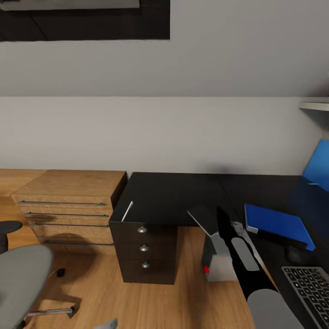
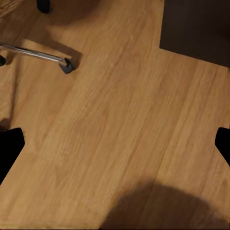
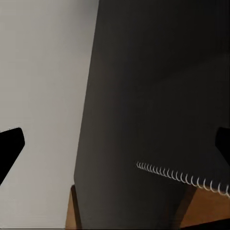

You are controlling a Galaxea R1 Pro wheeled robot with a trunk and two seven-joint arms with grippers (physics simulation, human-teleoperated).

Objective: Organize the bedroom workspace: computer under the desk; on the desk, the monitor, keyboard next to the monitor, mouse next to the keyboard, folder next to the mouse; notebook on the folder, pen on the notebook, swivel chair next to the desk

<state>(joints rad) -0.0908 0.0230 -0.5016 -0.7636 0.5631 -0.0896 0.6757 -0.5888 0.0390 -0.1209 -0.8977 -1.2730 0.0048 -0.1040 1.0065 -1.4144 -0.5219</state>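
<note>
The black desk carries the blue folder at the right, the keyboard nearer me and the pen by its left edge. A dark oval between folder and keyboard may be the mouse. The computer stands on the floor at the desk's inner corner. Above it a thin grey slab tilts at my right arm's tip, seemingly the notebook; its white spiral binding lies before my open right gripper. My open left gripper hangs over bare floor. The monitor is partly in view.
The swivel chair stands at the lower left, and its caster leg shows in the left wrist view. A light-wood drawer chest adjoins the desk's drawer unit. The monitor's blue screen leans at the far right under a shelf.
</note>
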